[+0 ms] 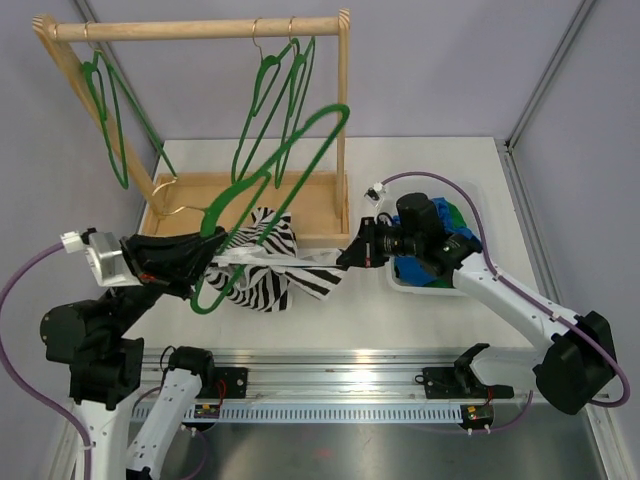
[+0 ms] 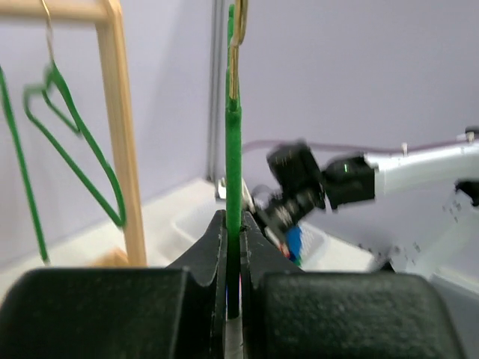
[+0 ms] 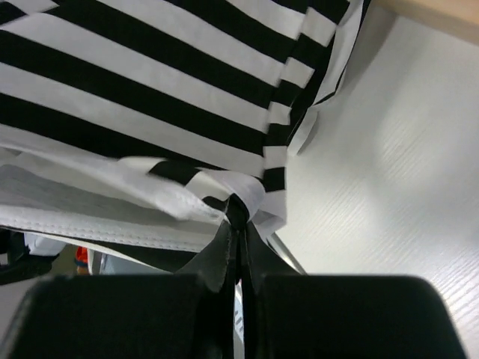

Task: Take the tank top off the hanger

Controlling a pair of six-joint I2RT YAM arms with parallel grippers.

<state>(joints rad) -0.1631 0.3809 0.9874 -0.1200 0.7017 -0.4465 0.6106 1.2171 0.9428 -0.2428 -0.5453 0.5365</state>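
A black-and-white striped tank top (image 1: 268, 262) hangs bunched on a green hanger (image 1: 285, 165) that tilts up toward the rack. My left gripper (image 1: 205, 258) is shut on the hanger's neck; in the left wrist view the green hanger (image 2: 233, 172) stands pinched between the closed jaws of the left gripper (image 2: 233, 224). My right gripper (image 1: 345, 257) is shut on the tank top's right edge. In the right wrist view the right gripper (image 3: 238, 217) pinches a fold of the striped tank top (image 3: 157, 90).
A wooden rack (image 1: 200, 28) with a tray base (image 1: 320, 195) stands behind, carrying more green hangers (image 1: 105, 110). A white bin (image 1: 470, 215) with blue and green clothes sits at the right, under my right arm. The table's near edge has a metal rail (image 1: 350, 385).
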